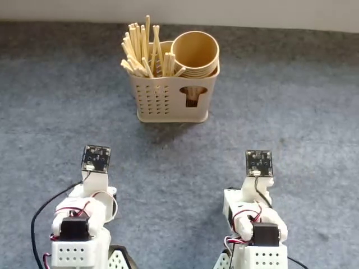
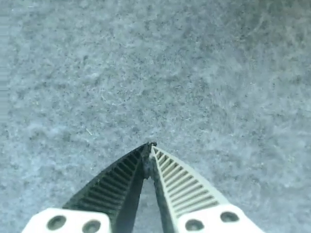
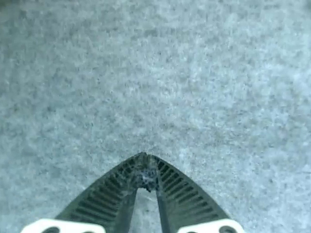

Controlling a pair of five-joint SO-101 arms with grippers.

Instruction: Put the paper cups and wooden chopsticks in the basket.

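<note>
The paper cups (image 1: 195,53) sit nested in one stack in the right-hand side of the basket (image 1: 162,103). The wooden chopsticks (image 1: 143,47) stand in a loose bunch in its left-hand side, tips fanning above the rim. The basket stands upright at the far middle of the grey carpet (image 1: 291,112), well apart from both of my arms. Every cup and chopstick I can find is inside it, so I judge the loading step finished and the task at or very near its end. My left gripper (image 2: 149,145) hangs over bare carpet with its jaws drawn together at the tips, holding nothing. My right gripper (image 3: 144,160) is the same: jaws closed tip to tip over carpet, nothing between them. I judge that the next move calls for no grasp, only a check of the surface beyond the frame edges before standing down. The number of cups in the stack is hard to make out. The lower ends of the chopsticks are hidden behind the basket wall, and the basket floor cannot be seen. Both arm bases are cut off at the near edge of the high view.
</note>
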